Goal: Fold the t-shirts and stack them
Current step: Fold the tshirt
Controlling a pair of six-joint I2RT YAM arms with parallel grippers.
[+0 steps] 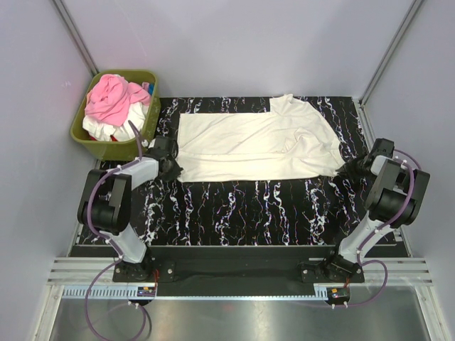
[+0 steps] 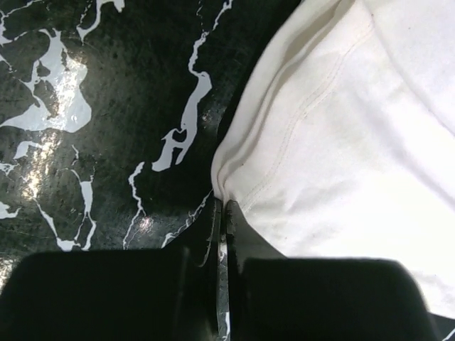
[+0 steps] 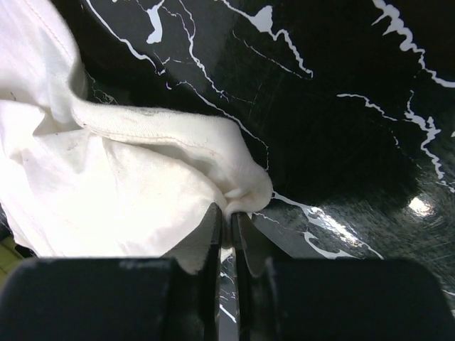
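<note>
Nearest, the black, white-veined mat (image 1: 234, 209) gleams glossy. On it the left gripper (image 2: 222, 213) pinches the stitched hem corner of the cream t-shirt (image 1: 256, 142). The right gripper (image 3: 229, 213) clamps a bunched fold at the opposite edge. The shirt lies spread between them, softly wrinkled. Far left, a green basket (image 1: 96, 148) holds a crumpled pink garment (image 1: 110, 99).

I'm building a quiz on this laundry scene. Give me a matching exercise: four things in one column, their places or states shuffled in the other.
1 white t-shirt
2 pink garment
3 green bin
4 left gripper

a on the bin's pile
b shut on a shirt corner
c spread on the table
d by the table's far-left corner

Pairs: 1-c, 2-a, 3-d, 4-b
</note>
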